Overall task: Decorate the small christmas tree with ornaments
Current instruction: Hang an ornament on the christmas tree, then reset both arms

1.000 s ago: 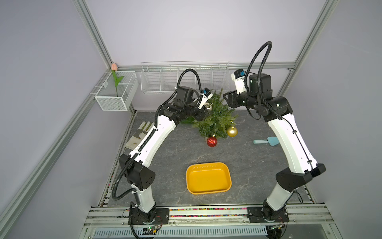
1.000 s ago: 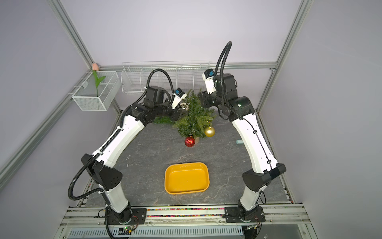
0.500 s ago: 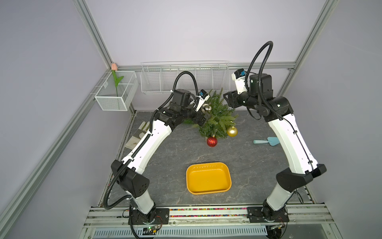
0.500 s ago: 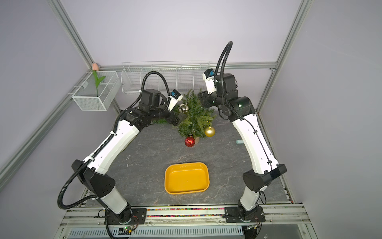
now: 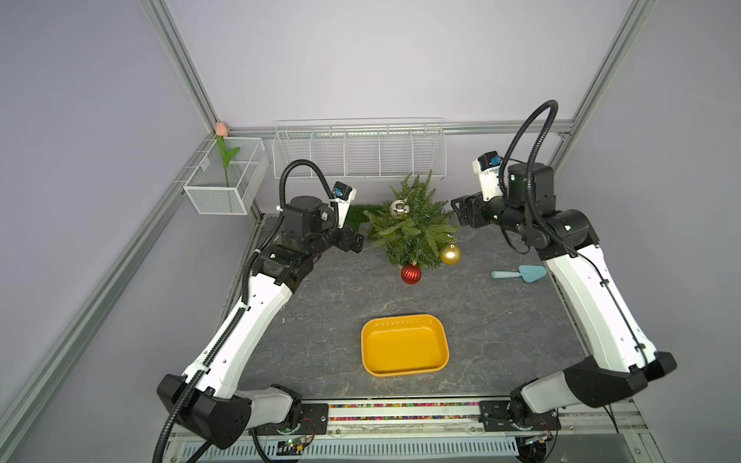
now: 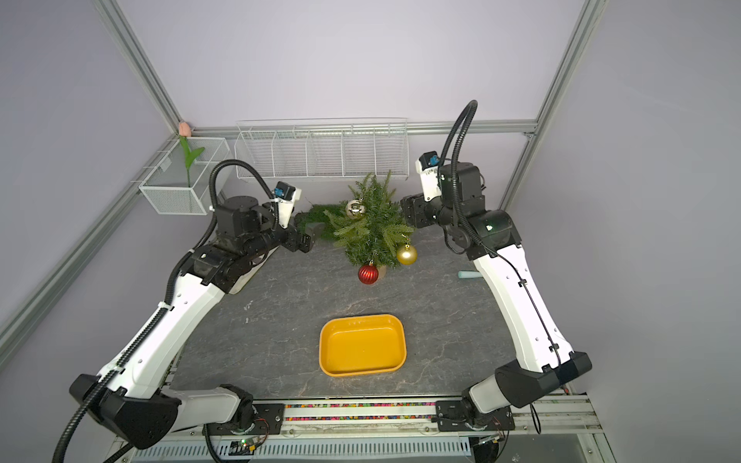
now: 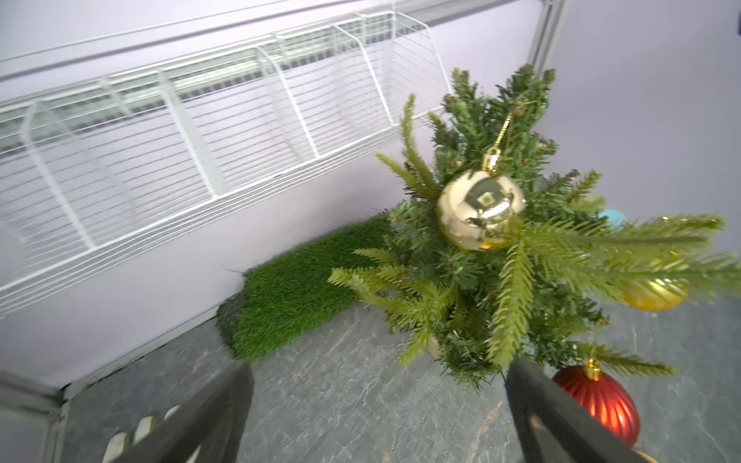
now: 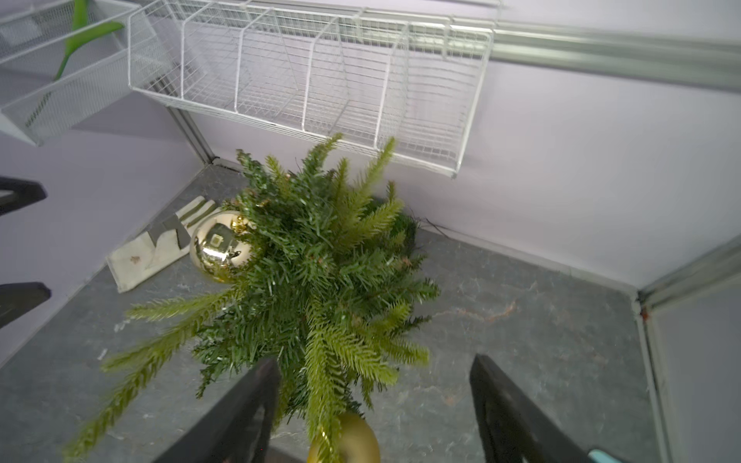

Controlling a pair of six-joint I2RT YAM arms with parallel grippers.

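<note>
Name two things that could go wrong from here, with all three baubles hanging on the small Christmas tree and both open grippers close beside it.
1. The open right gripper sits close to the small Christmas tree; pulling away carelessly could snag the outer branch bearing the gold bauble and drop it.
2. The silver bauble hangs by a thin cord near the top, facing the open left gripper; a bump might shake it off.

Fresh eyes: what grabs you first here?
Small Christmas tree at the back of the table: silver ball near its top, gold ball low on the right, red ball low in front. The left arm and right arm flank it, jaws open. Yellow tray sits up front.
</note>
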